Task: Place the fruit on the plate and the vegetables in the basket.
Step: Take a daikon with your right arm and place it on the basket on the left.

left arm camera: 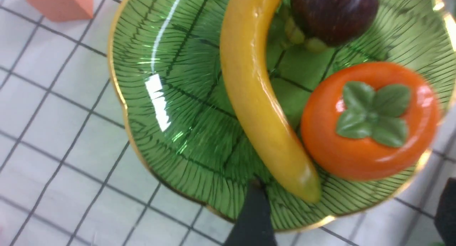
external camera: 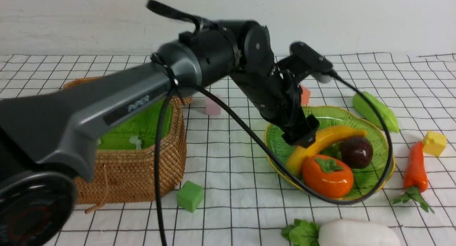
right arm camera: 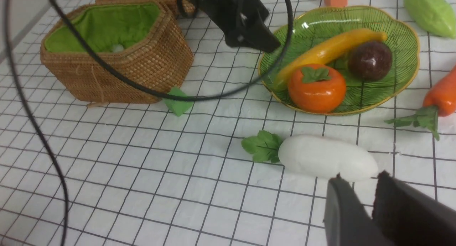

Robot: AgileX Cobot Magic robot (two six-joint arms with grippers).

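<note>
Count first: 3 fruit, 3 veg, 4 foam cubes, 1 plate, 1 basket.

Fruit = banana (external camera: 326,141), persimmon (external camera: 327,174), mangosteen (external camera: 357,152). All 3 lie on the plate (external camera: 335,115): banana across the middle, persimmon at the near rim against it, mangosteen on the banana's right.

Veg = radish (external camera: 358,233), carrot (external camera: 415,166), gourd (external camera: 376,110). All 3 lie on the surface (external camera: 231,160), outside the basket (external camera: 142,174). Gourd is just past the plate's far-right rim, carrot is right of the plate, radish is nearest the robot, in front of the plate.

Basket sits left, well apart from the plate. Its green lining holds only two small white bits, too small to tell what they are.

Cubes: green cube (external camera: 190,195) just beside the basket's near corner, pink cube (external camera: 212,105) btwn basket and plate further back, orange cube (external camera: 305,95) behind the plate, yellow cube (external camera: 434,142) near the carrot.

L claw (external camera: 302,139) hovers well above the plate, above the banana. Its fingers are spread wide w/ nothing gripped, and the banana's near tip lies well below them.

R claw (right arm camera: 363,189) shows in its wrist view only: narrow, slim gap, holding nothing. Radish lies far below its tips, apart from them.
</note>
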